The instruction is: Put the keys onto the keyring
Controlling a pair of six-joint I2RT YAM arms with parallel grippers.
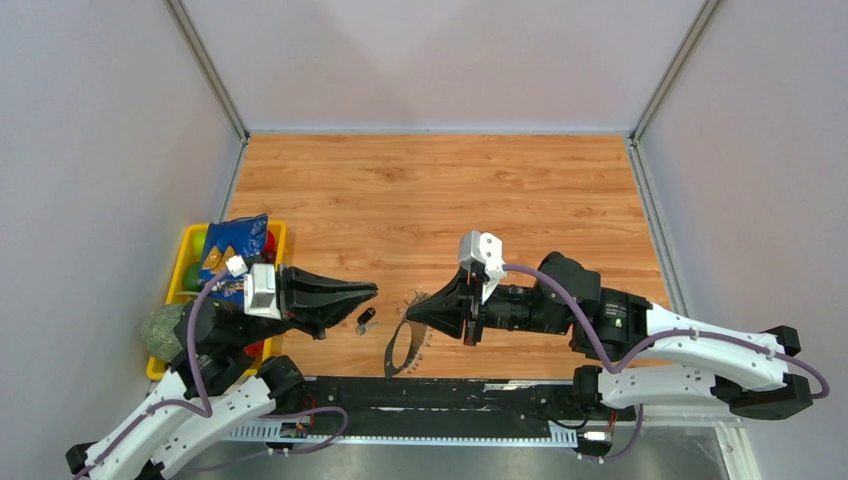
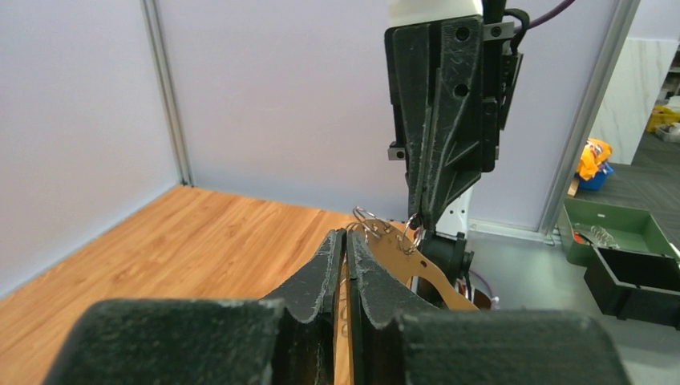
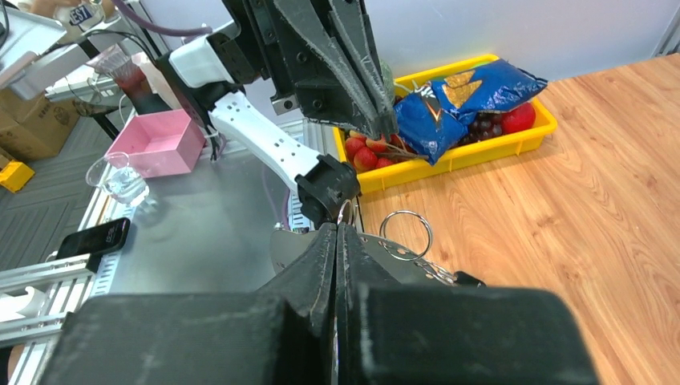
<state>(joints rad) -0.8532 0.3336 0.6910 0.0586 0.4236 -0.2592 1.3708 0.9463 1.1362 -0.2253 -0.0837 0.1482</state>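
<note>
Grey metal, thin and fringed with small jagged bits, the keyring (image 1: 395, 350) hangs from the tip of the right gripper (image 1: 410, 313) near the near edge of the wooden table (image 1: 450, 190), a little left of centre. The right fingers (image 3: 321, 257) are pressed tight together on the hoop's rim, and a small round ring (image 3: 405, 233) sticks out just beside them. The left gripper (image 1: 372, 291) hovers just left of the hoop, apart from it, its tip pointing right at the other gripper's tip. Its fingers (image 2: 325, 265) are shut (nothing shows between them in the right wrist view). One tiny key (image 1: 366, 319) with a black head lies on the wood just nearer than the left tip and left of the hoop, touching neither gripper. At the left edge sits a yellow bin (image 1: 185, 250) with a blue snack bag (image 1: 235, 245).
</note>
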